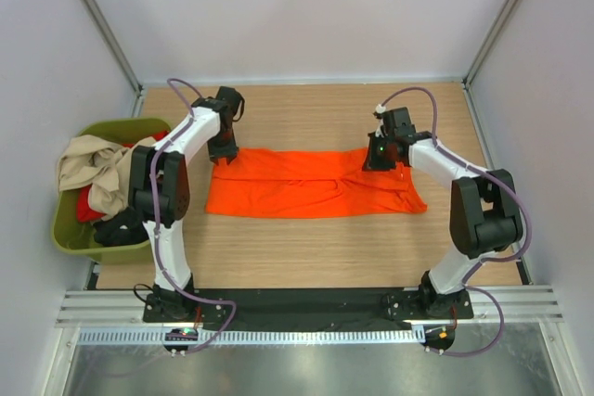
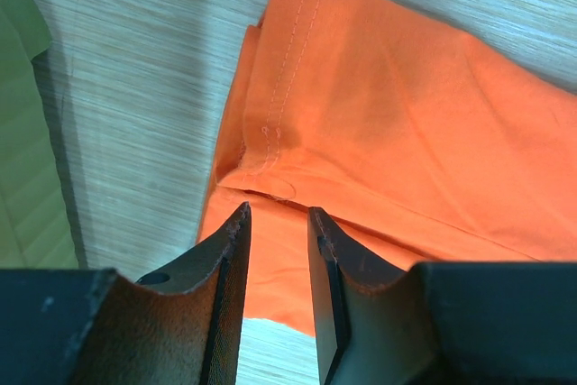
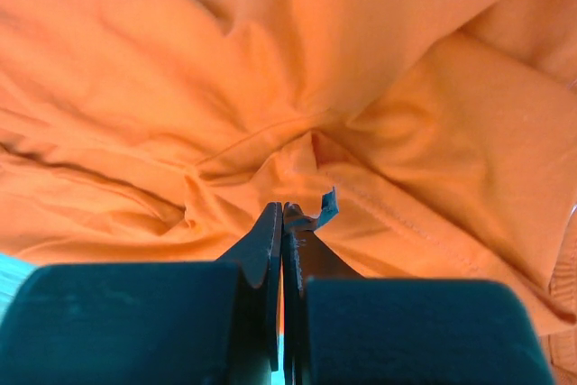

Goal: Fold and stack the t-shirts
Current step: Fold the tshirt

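A bright orange t-shirt (image 1: 306, 187) lies as a long folded band across the middle of the table. My left gripper (image 1: 223, 150) hovers at its far left corner. In the left wrist view the left gripper (image 2: 278, 214) is open. Nothing sits in the narrow gap, and the shirt's stitched hem (image 2: 279, 87) lies just ahead. My right gripper (image 1: 379, 162) is over the band's far right part. In the right wrist view the right gripper (image 3: 282, 207) is shut, its tips just above the orange cloth (image 3: 270, 69). Beige (image 1: 93, 169), red (image 1: 90, 203) and black (image 1: 121, 227) t-shirts are heaped in the tub.
An olive-green plastic tub (image 1: 70, 238) stands at the table's left edge; its wall (image 2: 18, 132) shows in the left wrist view. White walls with metal posts enclose the wooden table (image 1: 306, 248) on three sides. A loose strip of pad (image 3: 326, 205) sticks out from the right fingertip.
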### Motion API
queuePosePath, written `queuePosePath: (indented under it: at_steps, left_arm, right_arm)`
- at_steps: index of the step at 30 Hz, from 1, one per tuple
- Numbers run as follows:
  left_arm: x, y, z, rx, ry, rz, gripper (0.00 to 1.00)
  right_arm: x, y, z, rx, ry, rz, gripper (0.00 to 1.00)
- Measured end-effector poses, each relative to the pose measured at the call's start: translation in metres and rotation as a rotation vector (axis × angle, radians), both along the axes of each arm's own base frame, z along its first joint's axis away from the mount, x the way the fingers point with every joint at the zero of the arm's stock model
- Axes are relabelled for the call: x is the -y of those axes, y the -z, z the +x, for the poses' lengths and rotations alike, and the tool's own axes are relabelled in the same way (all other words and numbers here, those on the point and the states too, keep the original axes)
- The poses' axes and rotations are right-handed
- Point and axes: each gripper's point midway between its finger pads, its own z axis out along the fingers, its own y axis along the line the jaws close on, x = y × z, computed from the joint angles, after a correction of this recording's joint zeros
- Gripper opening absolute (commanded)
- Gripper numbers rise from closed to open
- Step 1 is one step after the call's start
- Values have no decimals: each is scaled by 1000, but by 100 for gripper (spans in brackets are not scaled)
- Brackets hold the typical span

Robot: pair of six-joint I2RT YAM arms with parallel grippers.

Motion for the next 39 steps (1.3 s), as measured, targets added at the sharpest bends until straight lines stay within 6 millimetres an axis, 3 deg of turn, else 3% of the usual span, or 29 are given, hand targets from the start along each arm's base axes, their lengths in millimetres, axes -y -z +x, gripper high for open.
queuePosePath:
  at_steps: [5, 14, 18, 20, 21, 25, 39]
  left_arm:
    - [4, 0, 0, -1, 5, -20, 33]
    - [15, -10, 0, 19, 33, -83, 33]
    - [18, -27, 0, 57, 51, -106, 33]
    - [19, -33, 0, 73, 56, -114, 33]
    - [19, -35, 0, 78, 58, -116, 33]
    - [20, -36, 0, 79, 60, -121, 33]
    - [23, -36, 1, 80, 66, -132, 33]
  right_arm:
    - [2, 5, -10, -4, -11, -26, 31]
    - [6, 23, 5, 7, -75, -96, 44]
    - [7, 39, 4, -12, -123, -123, 40]
    - [7, 41, 5, -13, -145, -128, 30]
    - [6, 40, 5, -8, -153, -130, 20]
    - [4, 36, 9, 11, -169, -127, 1]
    - [-1, 11, 14, 68, -190, -105, 1]
